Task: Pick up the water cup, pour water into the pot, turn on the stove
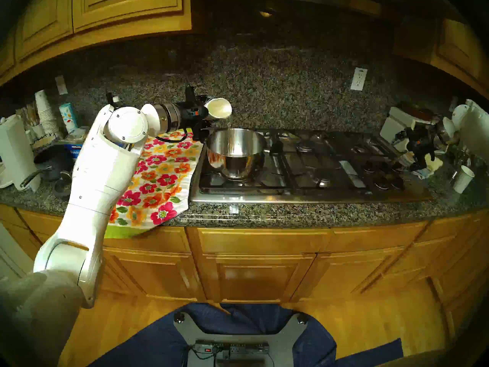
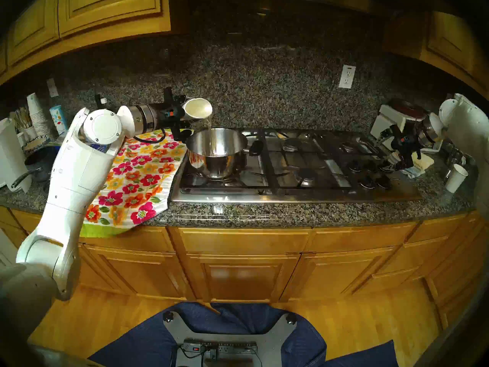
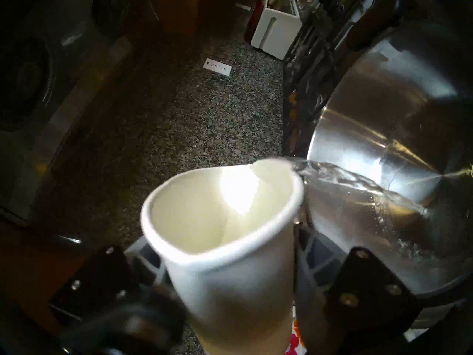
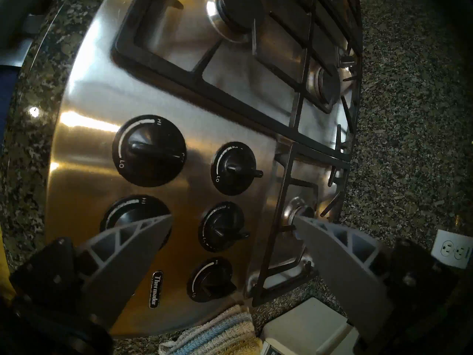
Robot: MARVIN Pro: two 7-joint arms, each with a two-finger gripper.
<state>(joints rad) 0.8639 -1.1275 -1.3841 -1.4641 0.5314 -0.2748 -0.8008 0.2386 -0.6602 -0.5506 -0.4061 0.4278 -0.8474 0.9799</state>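
I'm seeing the stainless gas stove (image 1: 304, 197) lying below both grippers, its black knobs (image 4: 149, 152) directly under my right gripper (image 4: 231, 222), whose jaws are standing wide apart and holding nothing. The steel pot (image 1: 235, 153) is sitting on the stove's left burner, below and just ahead of my left gripper (image 1: 205, 112). That gripper is clamping the white paper water cup (image 1: 218, 108), which is tipping toward the pot; a stream of water (image 3: 358, 185) is running from its pinched rim into the pot.
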